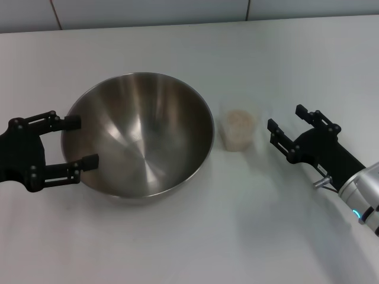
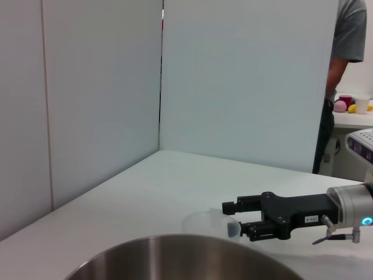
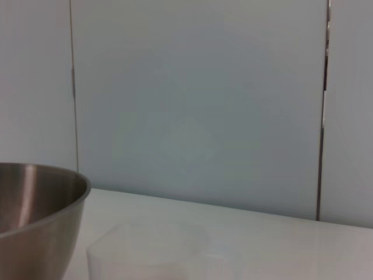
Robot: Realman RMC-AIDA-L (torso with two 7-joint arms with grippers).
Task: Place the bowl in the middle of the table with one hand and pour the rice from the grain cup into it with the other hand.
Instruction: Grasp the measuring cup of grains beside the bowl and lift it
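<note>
The stainless-steel bowl (image 1: pixel 139 133) stands upright on the off-white table (image 1: pixel 195 236), left of the middle. My left gripper (image 1: pixel 80 142) is open at the bowl's left rim, with both fingertips overlapping the rim's edge. The clear grain cup (image 1: pixel 238 130) stands upright just right of the bowl, with pale rice (image 1: pixel 238 120) inside. My right gripper (image 1: pixel 286 117) is open and empty, a short way right of the cup and not touching it. The left wrist view shows the bowl's rim (image 2: pixel 186 259), the cup (image 2: pixel 207 224) and the right gripper (image 2: pixel 233 217). The right wrist view shows the bowl (image 3: pixel 35 216) and the cup (image 3: pixel 145 256).
Pale wall panels (image 1: pixel 177 12) stand along the table's far edge. In the left wrist view a person (image 2: pixel 347 46) stands beyond the table's right side, beside another table with small objects (image 2: pixel 349 105).
</note>
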